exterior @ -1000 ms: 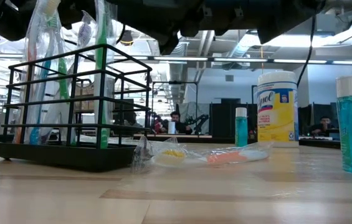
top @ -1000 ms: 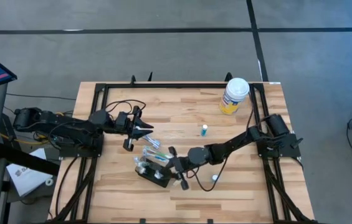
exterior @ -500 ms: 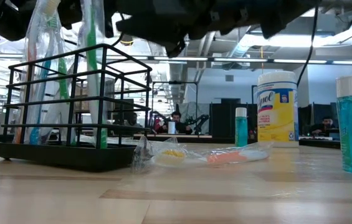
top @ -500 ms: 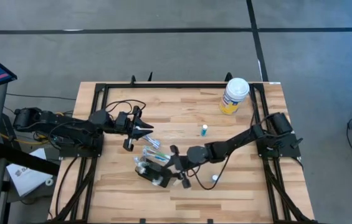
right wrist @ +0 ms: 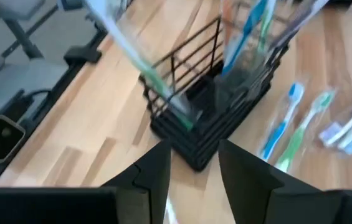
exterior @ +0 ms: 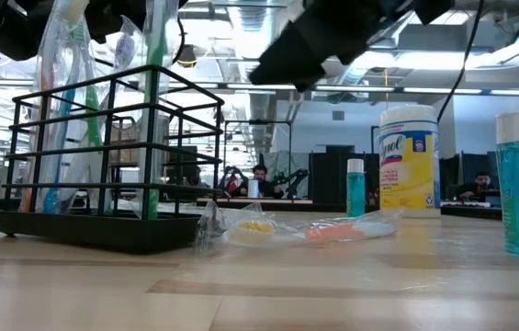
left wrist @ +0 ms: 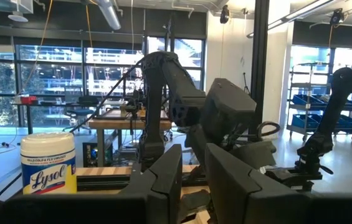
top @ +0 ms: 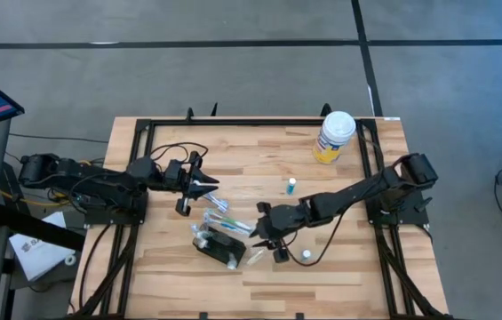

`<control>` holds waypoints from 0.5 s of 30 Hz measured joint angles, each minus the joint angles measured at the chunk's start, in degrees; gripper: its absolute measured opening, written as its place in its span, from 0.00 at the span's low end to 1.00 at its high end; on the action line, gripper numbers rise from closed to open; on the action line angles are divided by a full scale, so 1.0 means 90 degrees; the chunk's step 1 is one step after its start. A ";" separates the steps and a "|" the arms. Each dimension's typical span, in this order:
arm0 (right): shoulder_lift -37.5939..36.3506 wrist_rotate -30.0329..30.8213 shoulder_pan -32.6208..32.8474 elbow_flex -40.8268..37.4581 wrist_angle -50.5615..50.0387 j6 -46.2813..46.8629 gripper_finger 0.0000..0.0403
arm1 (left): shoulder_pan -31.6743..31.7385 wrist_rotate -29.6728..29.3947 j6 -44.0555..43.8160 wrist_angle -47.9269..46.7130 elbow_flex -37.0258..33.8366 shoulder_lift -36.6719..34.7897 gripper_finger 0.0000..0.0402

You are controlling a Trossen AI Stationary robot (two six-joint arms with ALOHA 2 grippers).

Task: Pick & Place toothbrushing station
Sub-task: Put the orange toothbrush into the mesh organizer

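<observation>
- Station (top: 218, 244) stands on the counter's (top: 357, 267) front middle, brushes upright in it.
- Right tool (top: 269, 238) hovers just beside it, fingers parted, empty.
- Left tool (top: 204, 185) waits behind, nearly closed, empty.

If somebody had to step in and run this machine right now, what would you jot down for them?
Right gripper: open, empty, hovering just beside the black wire toothbrush holder, not touching it.
Left gripper: waiting above the table's left-centre, holding nothing that shows; fingers near together.
Holder: upright on the table, near the front, with several wrapped toothbrushes standing in it.
More wrapped toothbrushes lie loose beside the holder.
Wipes canister and two small blue-green bottles stand apart.
Left to do: collect the loose brushes.
</observation>
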 joint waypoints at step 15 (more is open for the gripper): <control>0.0057 -0.0002 0.0144 0.0000 -0.1152 0.0170 0.29 | 0.0000 0.0000 0.0000 0.0000 0.0000 0.0000 0.17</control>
